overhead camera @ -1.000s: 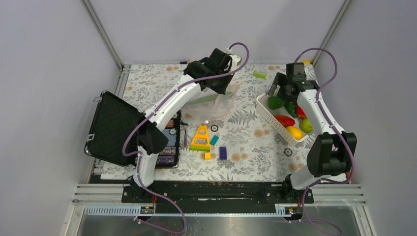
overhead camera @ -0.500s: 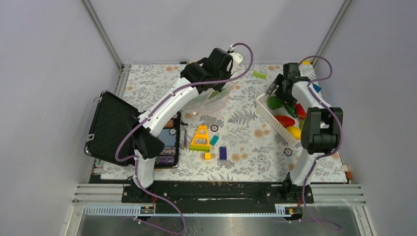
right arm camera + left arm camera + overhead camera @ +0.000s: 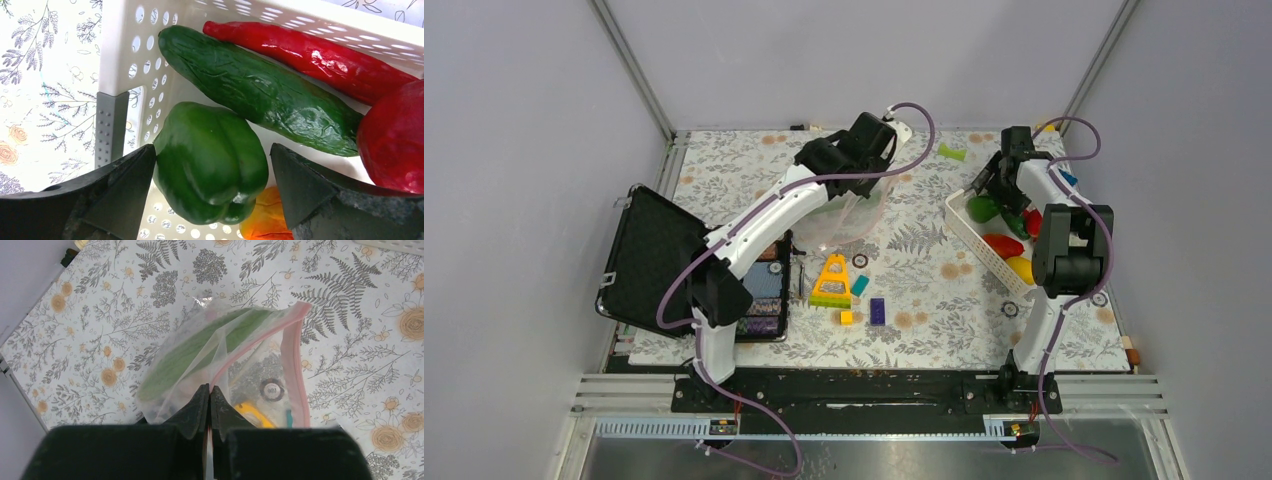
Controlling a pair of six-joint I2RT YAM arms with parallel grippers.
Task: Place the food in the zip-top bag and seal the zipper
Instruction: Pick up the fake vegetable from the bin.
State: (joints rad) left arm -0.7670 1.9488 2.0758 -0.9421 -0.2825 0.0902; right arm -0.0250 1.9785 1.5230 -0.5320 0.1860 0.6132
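**Right gripper at the basket.** The fingers are spread and hold nothing. The pepper sits directly between them, close to the basket's corner wall. It is squat, with no marked long axis, so a straight closing would likely meet its flanks. Just beyond it lies the cucumber, its long axis aslant to the line joining the fingers. Past that is a chilli, roughly parallel to the cucumber. A red fruit lies at the right edge and an orange piece beneath the pepper. The right arm is much the nearer to all of these.

**Left gripper.** It is clenched on the edge of the bag beside the zipper. The bag hangs left of the basket, well apart from it, and a long green shape shows inside the film.
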